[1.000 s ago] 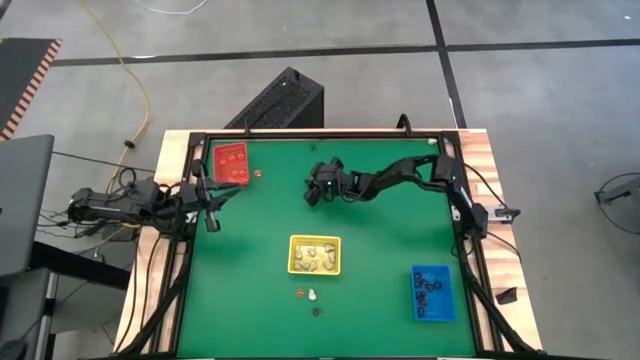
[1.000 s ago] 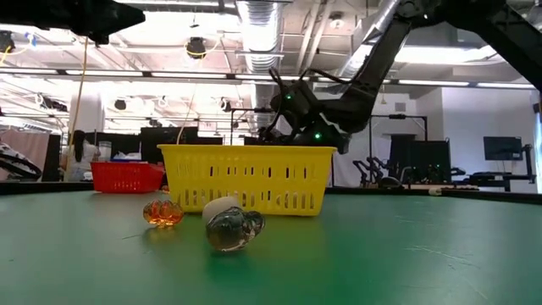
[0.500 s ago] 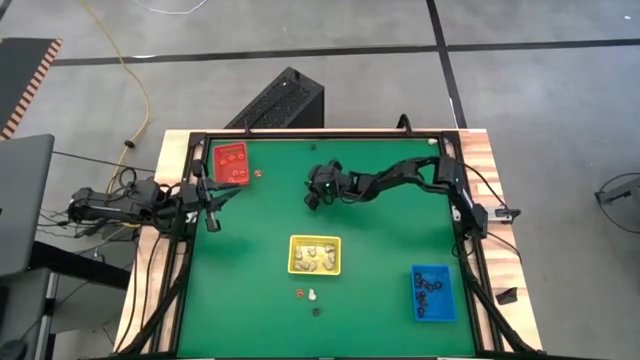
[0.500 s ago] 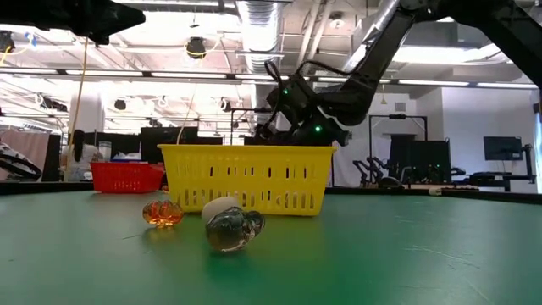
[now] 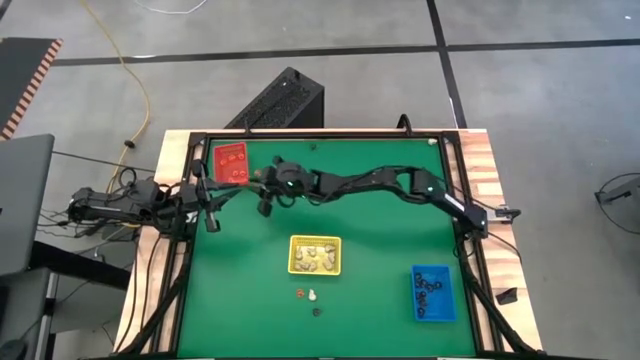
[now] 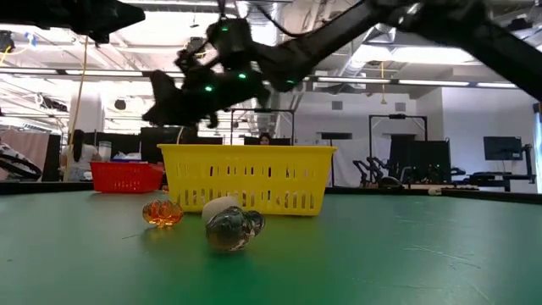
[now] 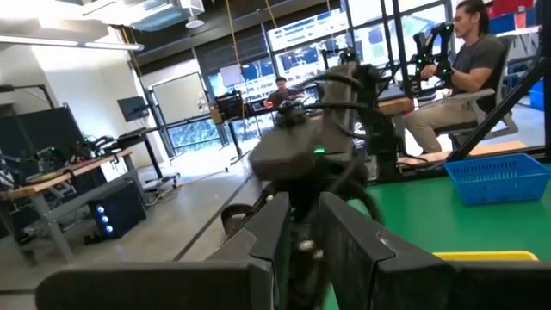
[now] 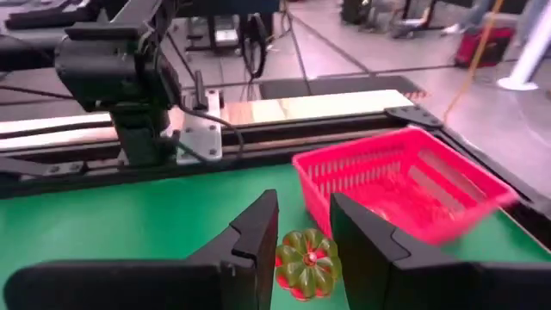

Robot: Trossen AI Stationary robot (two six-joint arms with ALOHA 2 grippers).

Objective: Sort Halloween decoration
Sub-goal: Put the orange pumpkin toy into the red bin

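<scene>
You are working in a robotics lab or workshop: exposed ceiling ducts [image 6: 258,17] and strip lights overhead, a concrete floor [image 5: 300,40], workbenches [image 7: 65,176] with equipment, and a person [image 7: 469,60] seated at another rig.

Overhead view straight down, low view level across table, both sharing yellow tray [image 5: 314,254].

Matt green felt-like table cover [image 5: 380,240]. Perforated plastic yellow tray [image 6: 246,176], red tray [image 8: 405,185] and blue tray [image 7: 499,176], all lattice-walled. Glossy translucent orange pumpkin trinket [image 8: 307,263], ribbed. Shiny glassy orange trinket [image 6: 163,212] and smoky clear trinket [image 6: 235,229]. Matt black right gripper [image 8: 301,226] fingers. Pale raw wood table edge [image 5: 480,160].
</scene>
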